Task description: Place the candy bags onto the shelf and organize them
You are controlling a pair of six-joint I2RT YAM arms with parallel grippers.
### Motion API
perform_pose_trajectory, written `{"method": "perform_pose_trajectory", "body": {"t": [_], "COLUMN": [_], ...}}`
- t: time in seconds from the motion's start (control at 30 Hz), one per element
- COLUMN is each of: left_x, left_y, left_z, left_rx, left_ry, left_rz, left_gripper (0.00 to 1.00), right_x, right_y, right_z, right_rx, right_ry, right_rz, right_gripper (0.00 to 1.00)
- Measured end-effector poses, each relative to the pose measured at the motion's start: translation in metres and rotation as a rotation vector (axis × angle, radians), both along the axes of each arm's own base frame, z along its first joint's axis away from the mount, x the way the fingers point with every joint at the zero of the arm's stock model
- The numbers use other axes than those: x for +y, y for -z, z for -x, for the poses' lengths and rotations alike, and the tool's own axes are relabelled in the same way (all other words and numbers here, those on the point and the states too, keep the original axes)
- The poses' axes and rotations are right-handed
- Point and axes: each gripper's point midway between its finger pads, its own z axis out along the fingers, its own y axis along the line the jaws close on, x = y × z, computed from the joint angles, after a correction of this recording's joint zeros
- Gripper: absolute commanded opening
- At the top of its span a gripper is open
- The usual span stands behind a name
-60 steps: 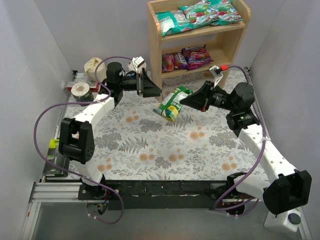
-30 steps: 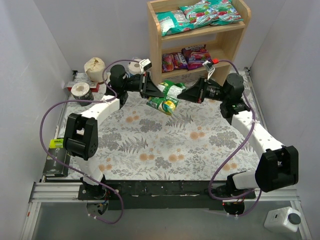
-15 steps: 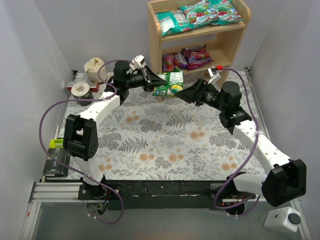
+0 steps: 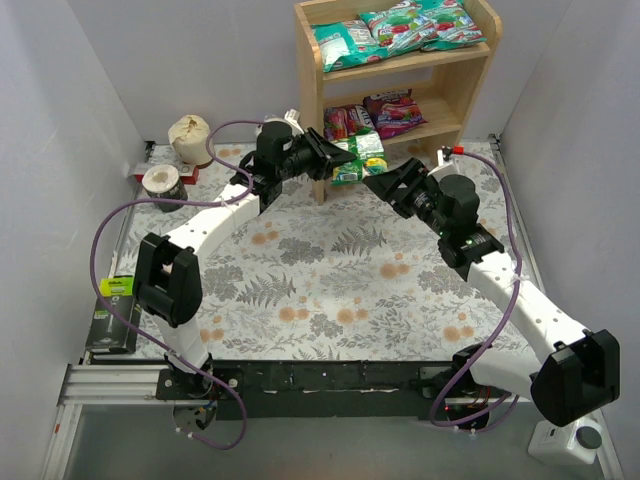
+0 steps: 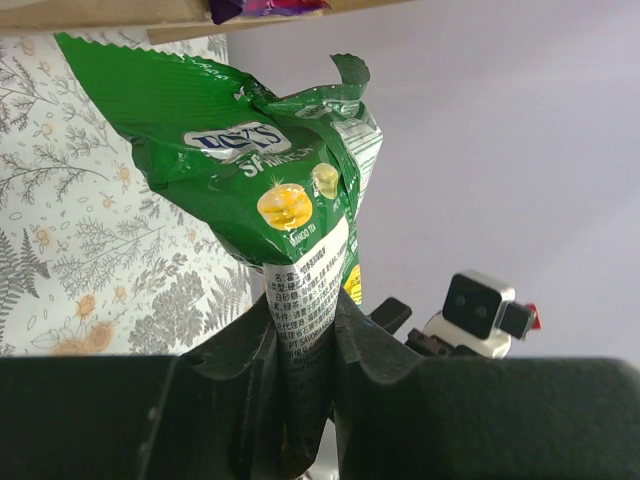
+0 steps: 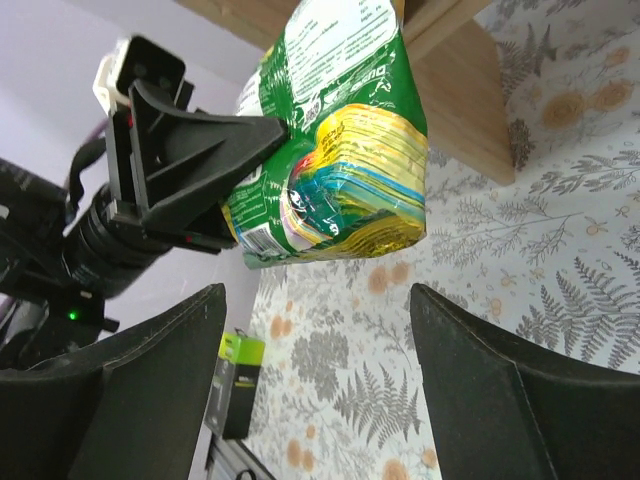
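My left gripper point(image 4: 330, 162) is shut on one end of the green-and-yellow candy bag point(image 4: 352, 160), holding it in the air just in front of the shelf point(image 4: 308, 95) at its lower tier. From the left wrist the bag point(image 5: 290, 190) rises out of the pinching jaws point(image 5: 305, 310). My right gripper point(image 4: 385, 185) stands open and empty a little to the right of the bag point(image 6: 340, 170), its fingers point(image 6: 160, 380) spread wide. Teal bags point(image 4: 400, 28) lie on the top tier and purple bags point(image 4: 375, 115) on the lower one.
A cream-coloured bundle and a dark jar with a pale lid stand at the back left. A black and green box point(image 4: 112, 300) lies at the left table edge. The shelf's wooden foot point(image 6: 470, 110) is close behind the bag. Grey walls close in both sides.
The right gripper let go of the green bag, opened wide and drew back. The left gripper took the bag and carried it right, toward the shelf's lower tier.
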Motion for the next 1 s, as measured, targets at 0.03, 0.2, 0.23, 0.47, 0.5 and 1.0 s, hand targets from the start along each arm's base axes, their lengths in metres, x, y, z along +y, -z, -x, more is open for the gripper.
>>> {"method": "perform_pose_trajectory", "body": {"t": [0.03,0.2,0.23,0.47,0.5,1.0], "left_x": [-0.001,-0.012,-0.014,-0.018,-0.018,-0.018], "left_y": [0.001,0.001,-0.001,-0.007,-0.004,-0.004], "left_z": [-0.002,0.0,0.001,0.0,0.001,0.0], "left_rx": [0.006,0.026,0.025,0.019,0.024,0.019], "left_ry": [-0.02,-0.066,-0.069,-0.079,-0.079,-0.072], "left_rz": [-0.003,0.008,0.014,0.063,0.064,0.088], "left_gripper": [0.04,0.06,0.06,0.07,0.08,0.13], "right_x": [-0.002,-0.011,-0.011,-0.01,-0.01,-0.001], "right_y": [0.0,-0.001,-0.002,-0.013,-0.012,-0.003], "right_z": [-0.001,-0.009,-0.011,-0.027,-0.029,-0.038], "right_rx": [-0.003,-0.039,-0.046,-0.113,-0.118,-0.127], "right_ry": [0.016,0.094,0.102,0.122,0.121,0.084], "right_rz": [-0.008,-0.065,-0.074,-0.135,-0.144,-0.203], "right_gripper": [0.81,0.8,0.8,0.74,0.69,0.57]}}
